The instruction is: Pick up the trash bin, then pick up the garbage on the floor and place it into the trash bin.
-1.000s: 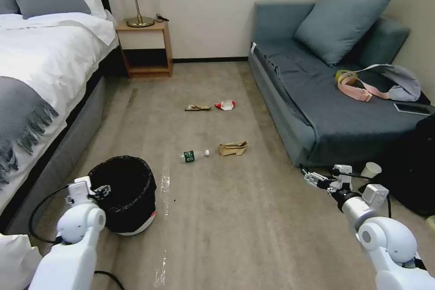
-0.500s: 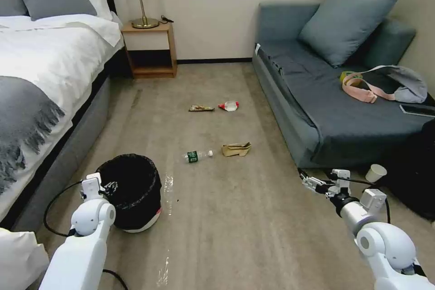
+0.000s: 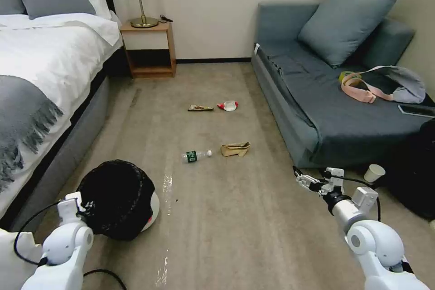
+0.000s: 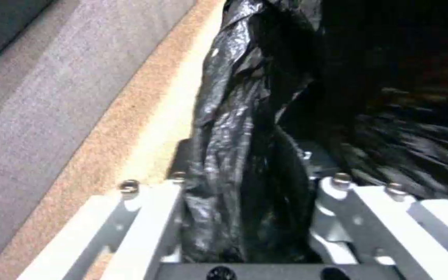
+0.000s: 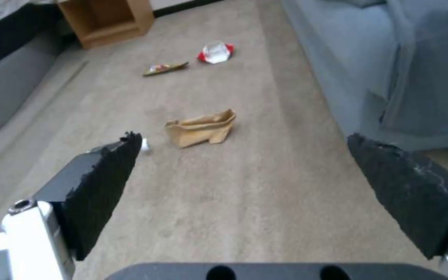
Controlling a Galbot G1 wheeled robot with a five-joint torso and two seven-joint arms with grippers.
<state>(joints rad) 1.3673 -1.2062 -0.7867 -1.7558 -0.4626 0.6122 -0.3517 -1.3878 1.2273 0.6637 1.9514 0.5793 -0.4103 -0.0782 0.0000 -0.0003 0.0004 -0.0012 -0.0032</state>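
Left gripper (image 4: pixel 245 217) clamped on trash bin (image 3: pixel 115 199) liner, bin tilted. Right gripper (image 5: pixel 245 190) spread wide above carpet. Green-labelled bottle (image 3: pixel 195 155) nearby, label writing unreadable.

No lettering, brand or number can be read anywhere in the room. The clear bottle (image 3: pixel 196 155) on the carpet carries a green label, its print too small to make out.

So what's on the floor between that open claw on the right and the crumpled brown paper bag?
Nothing: bare carpet separates the right gripper from the paper bag, as its wrist view shows.
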